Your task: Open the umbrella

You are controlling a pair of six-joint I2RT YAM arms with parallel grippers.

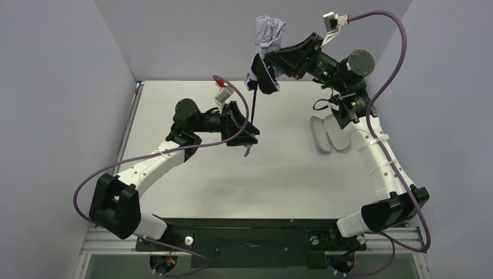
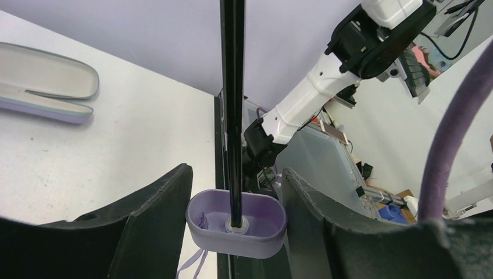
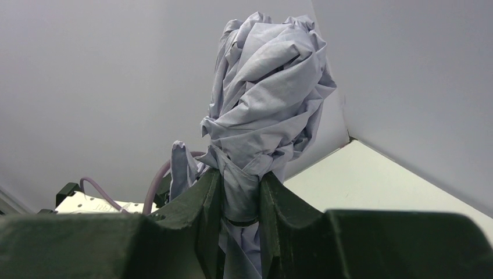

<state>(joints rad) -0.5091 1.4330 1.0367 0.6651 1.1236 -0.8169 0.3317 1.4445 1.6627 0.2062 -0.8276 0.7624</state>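
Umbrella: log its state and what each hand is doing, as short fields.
umbrella: held in the air, unopened, shaft extended
canopy: bunched, folded
left hand: closed on the handle at the lower end
right hand: clamped on the canopy's bunched fabric at the upper end
case: open on the table, apart from both hands

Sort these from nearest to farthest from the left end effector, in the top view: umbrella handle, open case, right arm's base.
1. Umbrella handle: in its grip.
2. Case: on the table, to the right.
3. Right arm's base: near right corner.
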